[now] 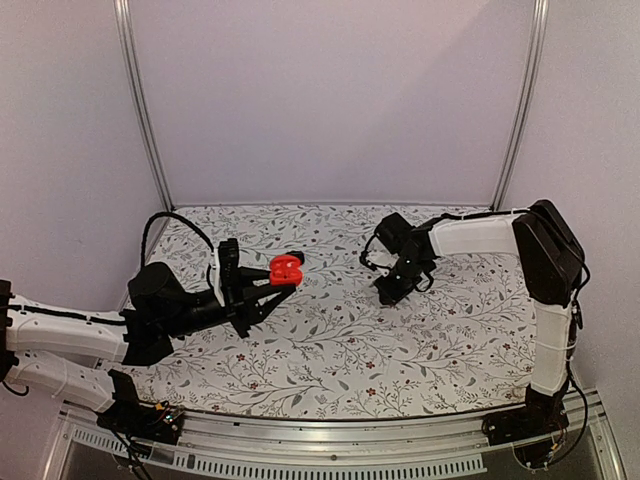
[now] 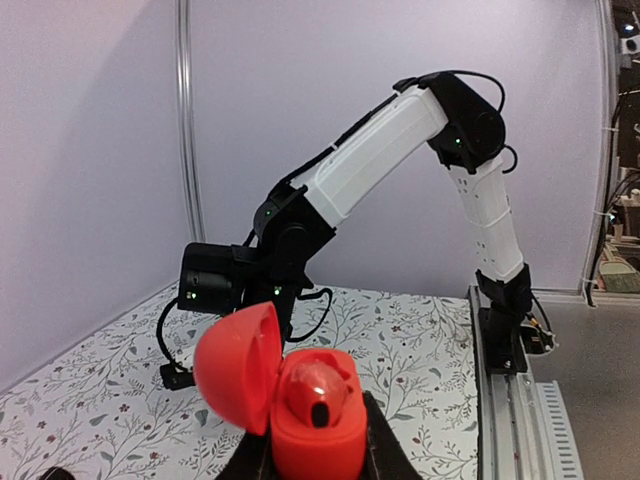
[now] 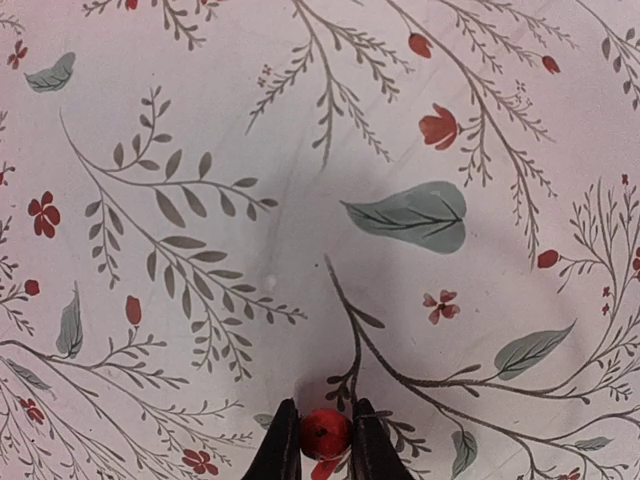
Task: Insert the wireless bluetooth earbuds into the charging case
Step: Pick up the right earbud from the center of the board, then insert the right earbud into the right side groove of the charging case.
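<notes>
Pickup is the step in hand. At the bottom centre of the right wrist view, the right gripper pinches a tiny glossy red earbud, perhaps resting on the floral-patterned counter. Left of centre overhead, the left gripper clamps the open red plastic charging case. The next move calls for lifting the bud and carrying it across, aligned with the case.
</notes>
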### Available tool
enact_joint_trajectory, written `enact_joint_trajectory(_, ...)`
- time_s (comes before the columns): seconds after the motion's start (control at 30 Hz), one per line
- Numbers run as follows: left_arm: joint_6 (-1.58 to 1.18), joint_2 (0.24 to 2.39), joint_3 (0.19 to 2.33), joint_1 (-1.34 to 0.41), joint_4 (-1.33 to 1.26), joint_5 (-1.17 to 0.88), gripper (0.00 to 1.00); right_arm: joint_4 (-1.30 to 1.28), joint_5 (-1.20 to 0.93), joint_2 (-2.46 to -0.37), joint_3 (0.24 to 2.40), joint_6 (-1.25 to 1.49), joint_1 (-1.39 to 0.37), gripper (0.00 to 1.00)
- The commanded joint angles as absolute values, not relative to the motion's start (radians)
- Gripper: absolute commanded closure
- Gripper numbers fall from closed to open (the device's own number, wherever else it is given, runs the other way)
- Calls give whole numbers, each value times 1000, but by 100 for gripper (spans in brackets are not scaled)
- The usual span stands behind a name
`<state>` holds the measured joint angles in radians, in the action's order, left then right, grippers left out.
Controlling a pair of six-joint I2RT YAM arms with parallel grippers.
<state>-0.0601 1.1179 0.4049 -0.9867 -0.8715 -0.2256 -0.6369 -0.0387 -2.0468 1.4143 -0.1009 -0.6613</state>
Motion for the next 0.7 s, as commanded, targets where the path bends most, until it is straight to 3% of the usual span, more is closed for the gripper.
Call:
enact_joint_trajectory(0.0, -78, 1110, 381, -968, -898, -214, 100, -519, -69, -1944, 1355, -85, -669, 89)
enact_joint_trajectory(0.3, -104, 1158, 327, -950, -981, -226, 100, -222, -124, -1726, 1200, -70, -669, 89)
enact_joint_trajectory(0.67, -167, 1196, 353, -922, -1036, -331, 100, 142, -422, -1380, 1042, -55, -675, 88)
